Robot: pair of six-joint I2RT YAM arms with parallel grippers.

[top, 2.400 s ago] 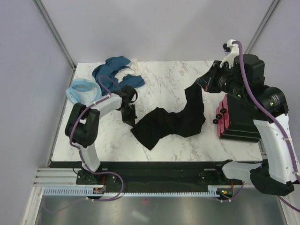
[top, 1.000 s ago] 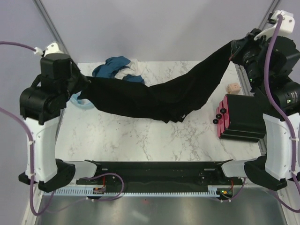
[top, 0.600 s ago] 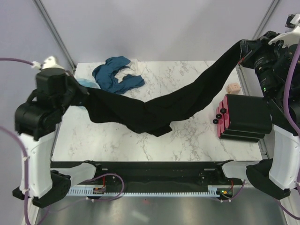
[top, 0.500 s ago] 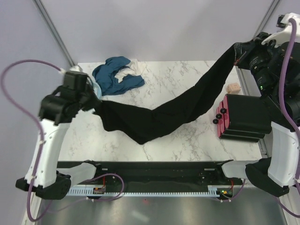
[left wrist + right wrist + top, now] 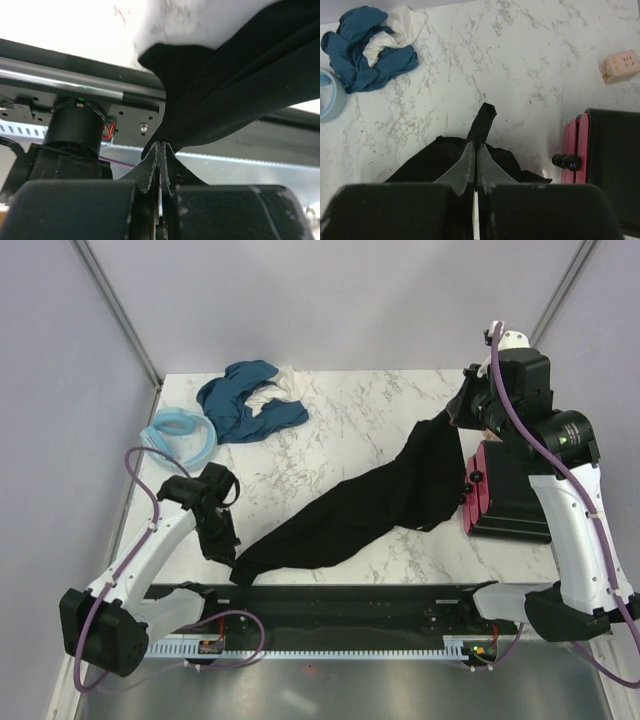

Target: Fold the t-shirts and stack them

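Across the bench [image 5: 340,420], from its near edge up toward the right edge, the black t-shirt [image 5: 370,510] sags limp. The left jaws and right jaws are closed on its opposite ends. It looks light and soft, so corners probably suit gripping best.

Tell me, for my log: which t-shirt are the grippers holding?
The black t-shirt, pinched by left gripper and right gripper; the teal-blue t-shirt and white t-shirt lie bunched apart.

Your black t-shirt [image 5: 360,512] reads as soft, matt cloth on the smooth marble-patterned table [image 5: 350,415]. Upper left, the teal-blue t-shirt [image 5: 228,400] is matt cloth too, crumpled.
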